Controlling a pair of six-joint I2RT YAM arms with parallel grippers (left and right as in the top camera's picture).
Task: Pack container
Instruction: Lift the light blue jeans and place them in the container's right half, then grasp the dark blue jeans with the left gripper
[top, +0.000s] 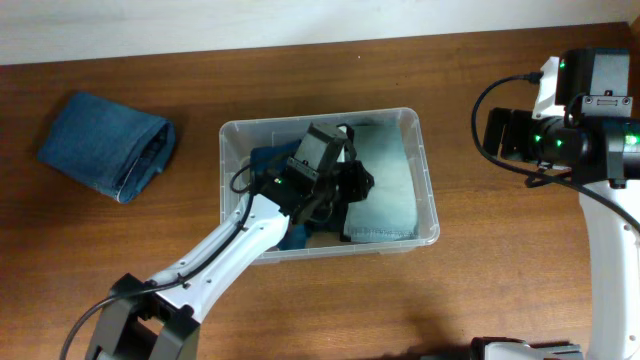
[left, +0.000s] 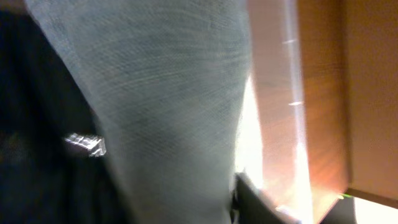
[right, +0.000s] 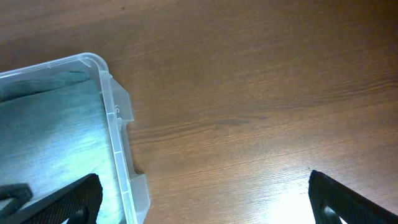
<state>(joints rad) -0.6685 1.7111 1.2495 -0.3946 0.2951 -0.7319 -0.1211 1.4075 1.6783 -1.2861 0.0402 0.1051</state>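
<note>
The clear container (top: 428, 170) stands mid-table. Inside lie a pale teal folded garment (top: 392, 190) on the right and a dark blue garment (top: 264, 162) on the left. My left gripper (top: 340, 188) is down inside the container at the pale garment's left edge. In the left wrist view the pale cloth (left: 168, 93) fills the frame right against one finger (left: 249, 202), but the jaws are opening. My right gripper (right: 202, 199) is open and empty over bare table, just right of the container's corner (right: 115, 124). It also shows in the overhead view (top: 497, 132).
A folded blue denim garment (top: 105, 145) lies on the table at far left, apart from the container. The table's back edge runs along the top of the overhead view. The right arm's base stands at the right edge.
</note>
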